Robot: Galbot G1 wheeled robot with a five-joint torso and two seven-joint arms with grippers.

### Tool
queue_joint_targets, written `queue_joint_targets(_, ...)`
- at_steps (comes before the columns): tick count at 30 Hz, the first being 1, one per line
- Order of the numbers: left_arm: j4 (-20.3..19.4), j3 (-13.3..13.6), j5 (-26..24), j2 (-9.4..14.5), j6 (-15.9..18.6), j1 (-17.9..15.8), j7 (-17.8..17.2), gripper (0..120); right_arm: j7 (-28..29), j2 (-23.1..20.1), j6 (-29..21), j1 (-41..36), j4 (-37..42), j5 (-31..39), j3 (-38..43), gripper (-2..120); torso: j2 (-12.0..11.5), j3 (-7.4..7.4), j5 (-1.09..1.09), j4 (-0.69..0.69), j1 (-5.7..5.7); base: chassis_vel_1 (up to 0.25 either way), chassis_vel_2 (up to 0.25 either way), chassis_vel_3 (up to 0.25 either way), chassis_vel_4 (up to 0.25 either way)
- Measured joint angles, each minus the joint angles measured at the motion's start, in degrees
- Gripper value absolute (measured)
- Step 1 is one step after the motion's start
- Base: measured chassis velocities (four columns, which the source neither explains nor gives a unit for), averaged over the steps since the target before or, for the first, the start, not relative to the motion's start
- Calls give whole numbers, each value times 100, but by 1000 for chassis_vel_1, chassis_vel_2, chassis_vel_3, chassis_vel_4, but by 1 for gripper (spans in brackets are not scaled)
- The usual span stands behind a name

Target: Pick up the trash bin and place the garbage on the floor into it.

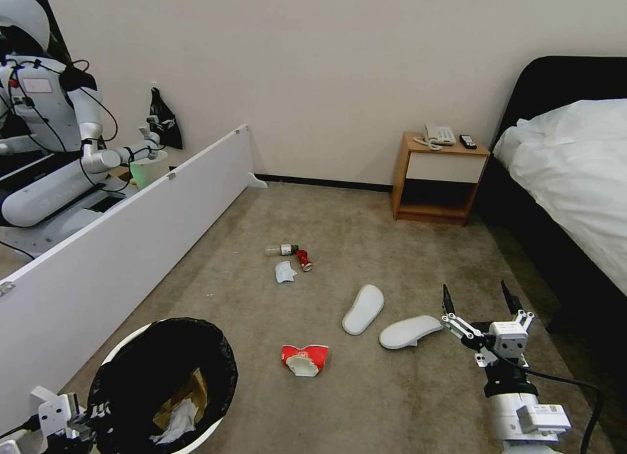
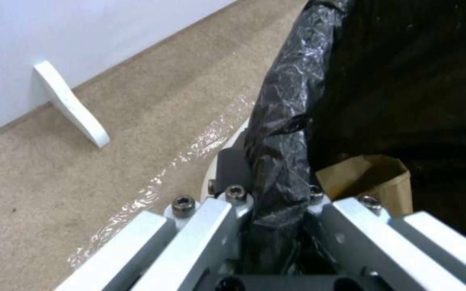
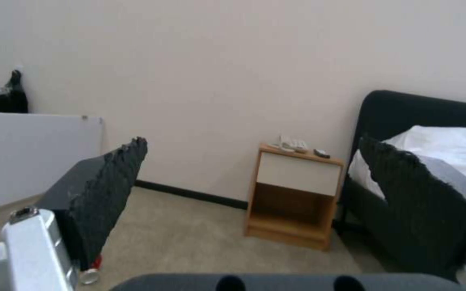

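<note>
The trash bin point(image 1: 224, 359), white with a black bag over its rim, stands at the lower left of the head view. A brown paper bag point(image 1: 186, 392) and crumpled white paper point(image 1: 175, 422) lie inside it. My left gripper point(image 1: 83, 420) is shut on the bin's bag-covered rim point(image 2: 284, 121). Litter on the floor point(image 1: 405, 402): two white slippers point(image 1: 364, 308) point(image 1: 411, 331), a red-white carton point(image 1: 304, 359), a clear bottle point(image 1: 282, 249), a crushed red can point(image 1: 304, 260) and a white mask point(image 1: 285, 272). My right gripper point(image 1: 480, 296) hovers open just right of the nearer slipper, holding nothing.
A long white board point(image 1: 130, 225) fences off the left side, with another robot point(image 1: 46, 114) and a pale bin point(image 1: 149, 170) behind it. A wooden nightstand point(image 1: 437, 179) stands against the far wall. A bed point(image 1: 575, 179) fills the right side.
</note>
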Motion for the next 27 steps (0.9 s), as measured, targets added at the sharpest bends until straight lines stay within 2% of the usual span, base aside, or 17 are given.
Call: queue_joint_targets(27, 33, 16, -3, -7, 23, -21, 17, 2, -48, 0, 63, 39, -95, 12, 21, 100, 0, 0, 0, 2, 0, 0, 0, 0, 0)
